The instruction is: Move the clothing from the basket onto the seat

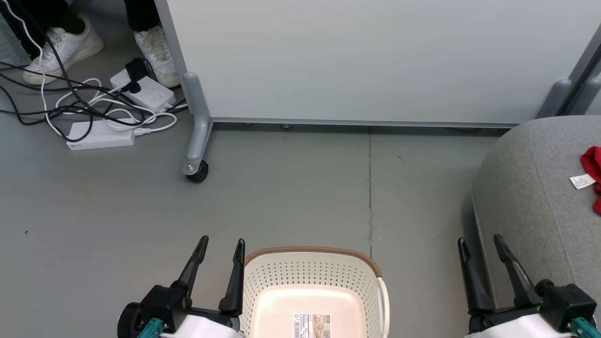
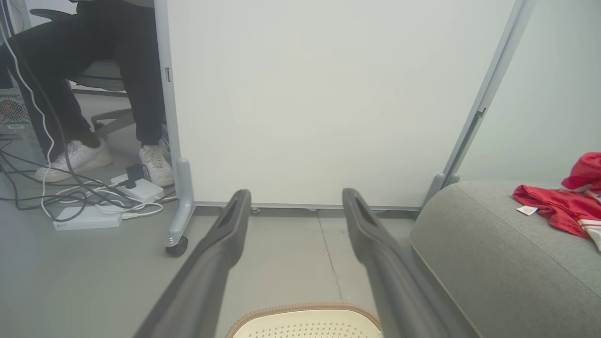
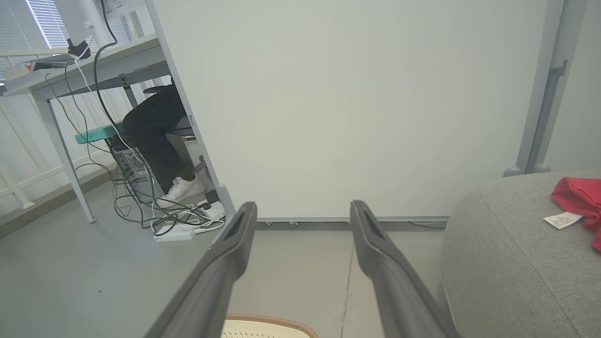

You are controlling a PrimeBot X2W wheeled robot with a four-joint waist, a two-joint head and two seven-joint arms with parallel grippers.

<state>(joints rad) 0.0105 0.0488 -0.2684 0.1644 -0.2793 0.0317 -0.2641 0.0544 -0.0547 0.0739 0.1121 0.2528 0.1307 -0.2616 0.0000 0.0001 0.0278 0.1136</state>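
The cream basket (image 1: pixel 312 270) with a brown rim stands on the floor at the bottom centre of the head view; what shows of its inside holds only a barcode sticker. Its far rim also shows as the basket (image 2: pixel 305 311) and the basket (image 3: pixel 267 321). Red clothing (image 1: pixel 592 166) with a white label tag lies on the grey seat (image 1: pixel 530 197) at the right, also seen as clothing (image 2: pixel 563 206) and clothing (image 3: pixel 580 197). My left gripper (image 1: pixel 221 246) stands open just left of the basket. My right gripper (image 1: pixel 481 244) stands open at the seat's near corner. Neither holds anything.
A pale partition panel (image 1: pixel 375 61) on a castor foot (image 1: pixel 197 171) closes off the far side. Power strips and tangled cables (image 1: pixel 103 117) lie on the floor at far left beside a seated person's white shoes (image 1: pixel 65 47). Bare grey floor (image 1: pixel 305 188) lies between basket and panel.
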